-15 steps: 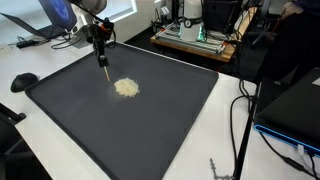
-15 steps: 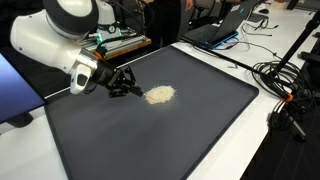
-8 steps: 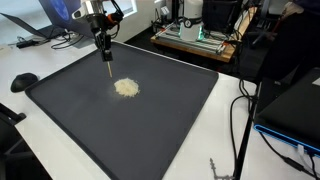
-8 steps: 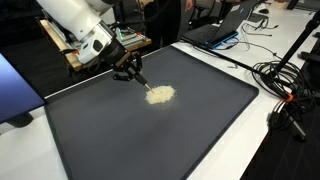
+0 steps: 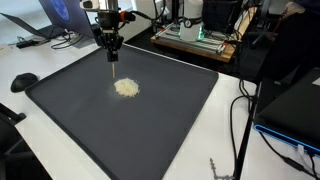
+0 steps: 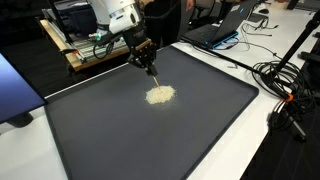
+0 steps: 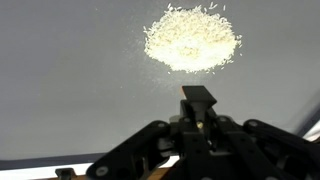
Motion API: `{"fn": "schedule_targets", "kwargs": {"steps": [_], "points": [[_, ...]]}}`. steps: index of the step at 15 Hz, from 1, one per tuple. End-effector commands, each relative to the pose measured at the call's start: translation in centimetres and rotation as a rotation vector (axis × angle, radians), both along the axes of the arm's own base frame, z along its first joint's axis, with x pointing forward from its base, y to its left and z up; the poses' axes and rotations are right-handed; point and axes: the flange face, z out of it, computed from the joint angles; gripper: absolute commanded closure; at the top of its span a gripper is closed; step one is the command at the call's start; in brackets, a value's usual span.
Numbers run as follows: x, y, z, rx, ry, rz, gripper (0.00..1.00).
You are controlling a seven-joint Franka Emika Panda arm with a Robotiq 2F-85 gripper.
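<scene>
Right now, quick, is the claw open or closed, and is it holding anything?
Claw: closed on a thin tan stick that points down beside the pile of pale grains.

There is one black mat [image 5: 170, 120], and on it lies one small pile of pale grains [image 5: 126, 88], a single heap in both exterior views and in the wrist view. One robot arm [image 6: 110, 15] carries one gripper [image 5: 110, 42], and one slim tan tool [image 5: 114, 66] is clamped between its two fingers. Off the mat, the white table [image 5: 45, 135] bears one round black object [image 5: 22, 82] and two open laptops [image 5: 40, 25], while the cables [image 6: 285, 85] are too tangled to count.
</scene>
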Motion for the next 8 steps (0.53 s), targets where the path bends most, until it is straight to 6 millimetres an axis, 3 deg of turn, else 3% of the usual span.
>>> {"fn": "schedule_targets", "kwargs": {"steps": [1,8], "points": [[-0.8,2.6,0.9,-0.11,0.009,0.044,0.97],[0.3,5.1,3.1,-0.258,0.106,0.112,0.97]]}}
